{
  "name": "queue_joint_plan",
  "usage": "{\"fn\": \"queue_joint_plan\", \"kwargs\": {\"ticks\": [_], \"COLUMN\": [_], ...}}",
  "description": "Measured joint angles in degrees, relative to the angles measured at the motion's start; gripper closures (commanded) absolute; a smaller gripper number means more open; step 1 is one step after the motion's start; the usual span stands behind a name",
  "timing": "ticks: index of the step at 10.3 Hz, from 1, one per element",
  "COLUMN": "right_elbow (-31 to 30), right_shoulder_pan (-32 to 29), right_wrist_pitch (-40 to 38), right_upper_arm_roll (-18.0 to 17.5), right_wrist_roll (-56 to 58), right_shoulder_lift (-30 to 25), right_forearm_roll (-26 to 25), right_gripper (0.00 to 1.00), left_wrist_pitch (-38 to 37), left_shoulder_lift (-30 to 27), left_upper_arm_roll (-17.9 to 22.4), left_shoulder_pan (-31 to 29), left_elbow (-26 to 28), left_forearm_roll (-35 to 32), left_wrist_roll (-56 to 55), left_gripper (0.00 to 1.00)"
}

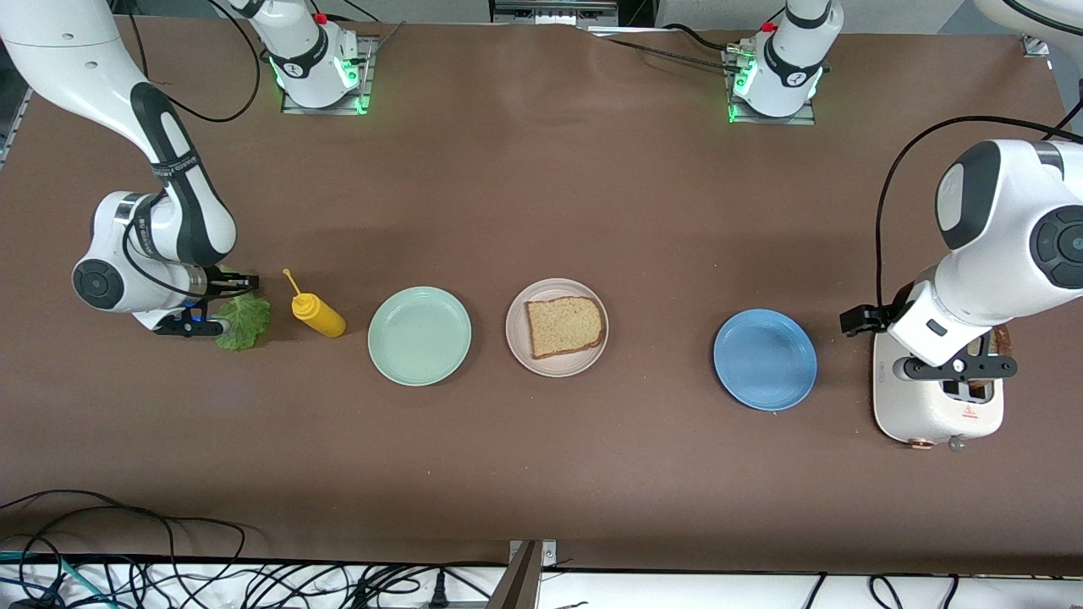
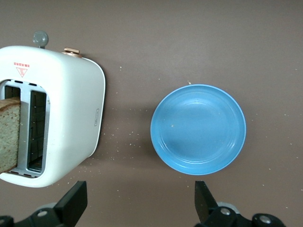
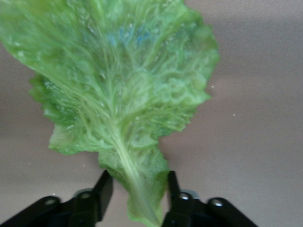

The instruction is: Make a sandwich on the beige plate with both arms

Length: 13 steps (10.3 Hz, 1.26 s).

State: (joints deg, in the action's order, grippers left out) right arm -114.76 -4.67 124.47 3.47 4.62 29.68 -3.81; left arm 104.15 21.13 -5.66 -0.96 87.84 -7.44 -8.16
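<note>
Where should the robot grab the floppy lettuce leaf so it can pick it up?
Probably by the stem end. The lettuce leaf lies flat on the table, and its pale rib narrows to a firmer strip there, easier to pinch than the wide ruffled part. The right gripper comes in low from that end, a finger on each side of the stem. The left gripper waits open over the toaster.

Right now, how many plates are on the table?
3, in a row: the green plate beside the mustard bottle, the beige plate in the middle holding a bread slice, and the blue plate beside the toaster. None looks hidden.
</note>
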Motion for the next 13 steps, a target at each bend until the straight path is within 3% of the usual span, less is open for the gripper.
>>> {"fn": "queue_joint_plan", "kwargs": {"ticks": [8, 10, 13], "right_elbow": [1.35, 4.98, 14.92], "right_shoulder_pan": [0.04, 0.22, 0.36], "right_wrist_pitch": [-1.8, -5.27, -17.59], "right_upper_arm_roll": [-0.42, -1.42, -4.72], "right_wrist_roll": [0.06, 0.62, 1.27], "right_shoulder_lift": [-0.77, -2.41, -5.27], "right_forearm_roll": [0.0, 0.0, 0.01], "right_gripper": [1.0, 1.0, 1.0], "left_wrist_pitch": [-0.06, -0.08, -0.09], "left_shoulder_lift": [0.35, 0.36, 0.38], "left_upper_arm_roll": [0.23, 0.21, 0.24], "left_shoulder_pan": [-0.24, -0.22, -0.34], "left_elbow": [-0.41, -0.43, -0.76], "left_forearm_roll": [1.89, 1.94, 2.69], "left_wrist_roll": [0.0, -0.12, -0.15], "left_gripper": [0.0, 0.0, 0.0]}}
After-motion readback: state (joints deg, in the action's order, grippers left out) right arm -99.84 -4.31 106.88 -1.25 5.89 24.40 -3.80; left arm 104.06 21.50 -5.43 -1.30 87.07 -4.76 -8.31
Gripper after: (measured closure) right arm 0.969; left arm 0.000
